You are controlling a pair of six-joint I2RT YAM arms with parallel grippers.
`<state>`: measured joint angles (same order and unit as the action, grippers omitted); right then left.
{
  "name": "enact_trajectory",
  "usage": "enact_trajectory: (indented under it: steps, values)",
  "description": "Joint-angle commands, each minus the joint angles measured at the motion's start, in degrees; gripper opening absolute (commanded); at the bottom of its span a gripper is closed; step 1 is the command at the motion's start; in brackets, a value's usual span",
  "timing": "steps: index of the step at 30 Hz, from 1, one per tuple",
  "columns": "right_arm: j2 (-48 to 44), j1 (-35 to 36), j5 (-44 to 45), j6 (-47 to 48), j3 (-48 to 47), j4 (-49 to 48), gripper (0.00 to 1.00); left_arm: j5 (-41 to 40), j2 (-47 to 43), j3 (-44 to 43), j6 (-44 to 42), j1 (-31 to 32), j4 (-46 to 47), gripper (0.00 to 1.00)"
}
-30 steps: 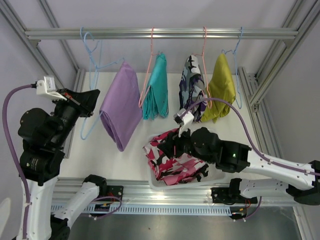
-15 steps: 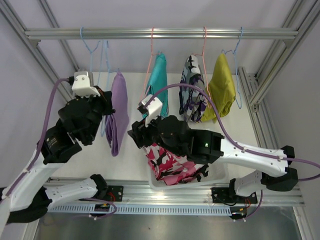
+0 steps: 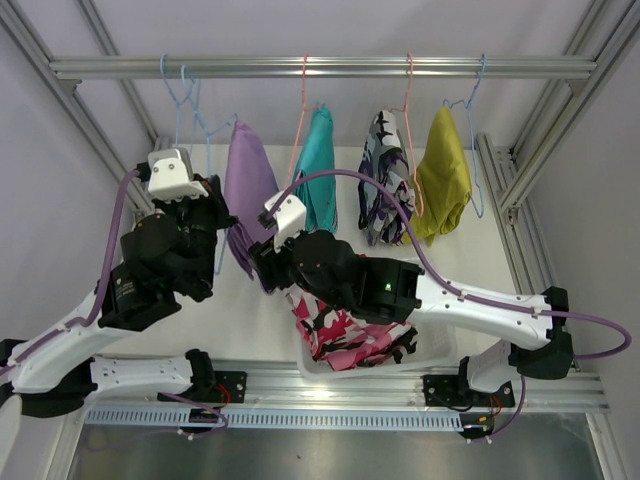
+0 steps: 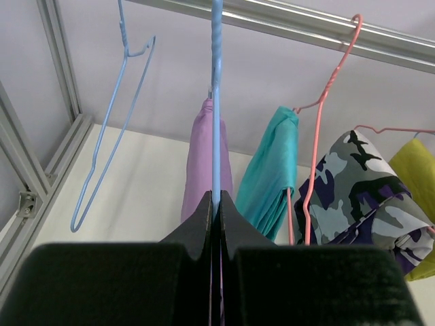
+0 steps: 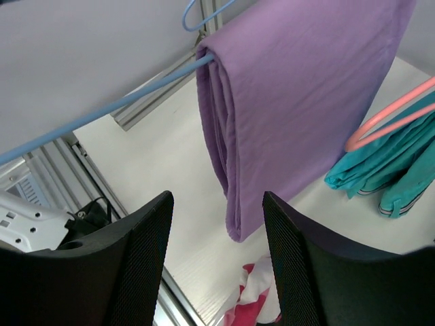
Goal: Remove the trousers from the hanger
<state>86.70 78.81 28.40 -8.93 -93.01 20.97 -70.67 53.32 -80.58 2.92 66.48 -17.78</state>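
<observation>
Lilac trousers (image 3: 245,190) hang folded over the bar of a blue hanger (image 4: 216,81) at the left end of the rail (image 3: 320,67). Their long axis runs straight down, with the fold at the top and the loose ends pointing at the surface (image 3: 270,310) below. From above they show partly broadside, as a fairly wide panel. In the right wrist view the stacked folded edges face the camera and the broad side runs away to the right.

The left tool (image 4: 216,204) is pressed together on the thin blue wire of that hanger, which rises straight up out of its fingertips, with the lilac cloth just behind. An empty blue hanger (image 4: 109,136) hangs further left, apart from it.

The right tool (image 5: 217,248) is spread wide, its two black fingers (image 5: 136,258) apart, and holds nothing. It sits just below the lower end of the lilac cloth, which lines up with the gap between the fingers without touching either one.

To the right along the rail hang the teal trousers (image 3: 318,170) on a pink hanger (image 4: 319,122), then the purple-grey camouflage trousers (image 3: 385,175), then the mustard trousers (image 3: 445,175). Each is draped with its long axis vertical. The pink camouflage trousers (image 3: 350,335) lie crumpled in a white bin (image 3: 305,365) on the surface, under the right arm.
</observation>
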Motion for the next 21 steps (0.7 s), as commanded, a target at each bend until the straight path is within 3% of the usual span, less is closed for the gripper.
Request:
enact_trajectory:
  steps: [1, 21]
  values:
    - [0.14, -1.02, -1.24, 0.4, -1.12, -4.71, 0.6, -3.86, -0.5, -0.72, -2.04, 1.11, 7.93, 0.0]
    - [5.85, -7.79, -11.26, -0.74, -4.81, -10.51, 0.6, -3.59, 1.0, -0.81, -2.74, 2.78, 8.64, 0.0]
